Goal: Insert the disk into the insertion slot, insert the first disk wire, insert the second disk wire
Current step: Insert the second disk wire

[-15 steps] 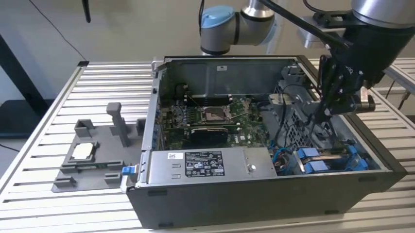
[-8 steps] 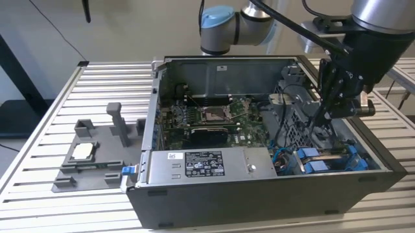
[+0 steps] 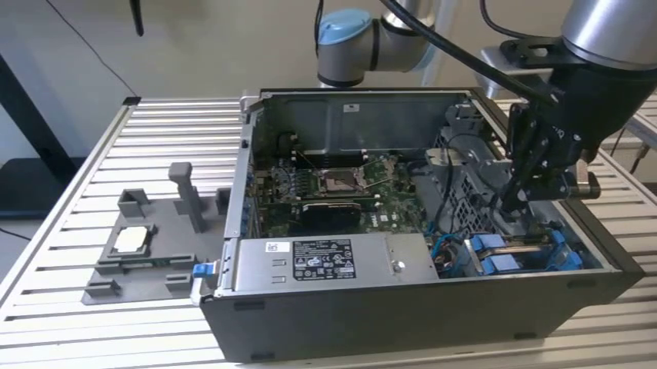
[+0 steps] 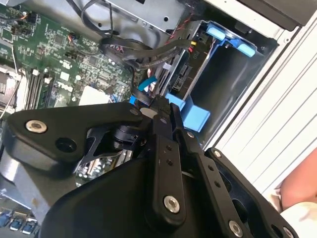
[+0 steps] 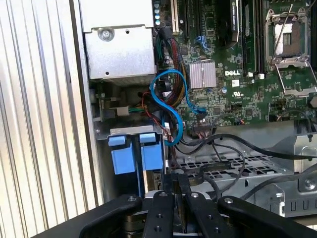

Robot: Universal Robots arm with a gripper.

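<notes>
In the exterior view an open computer case (image 3: 411, 307) sits on a slatted metal tabletop (image 3: 61, 323), filling the middle and right of the frame. The arm comes down from the upper right, and its black claw (image 3: 510, 201) hangs inside the case's right part, above the drive bays. The insertion slot (image 3: 518, 254), with its blue plastic tabs, lies at the lower right of the case; the disk's blue carrier (image 5: 137, 157) shows there in the first wrist view, lower left of centre, seated in the bay. In both wrist views the claw's two fingers (image 4: 163, 116) look pressed close together at their tips, right by the disk's rear connectors (image 4: 181, 77) and a black cable bundle (image 4: 133, 49); whether they pinch a wire, I cannot tell. A blue data cable (image 5: 171, 99) loops over the green motherboard (image 5: 233, 74) in the first wrist view's centre
</notes>
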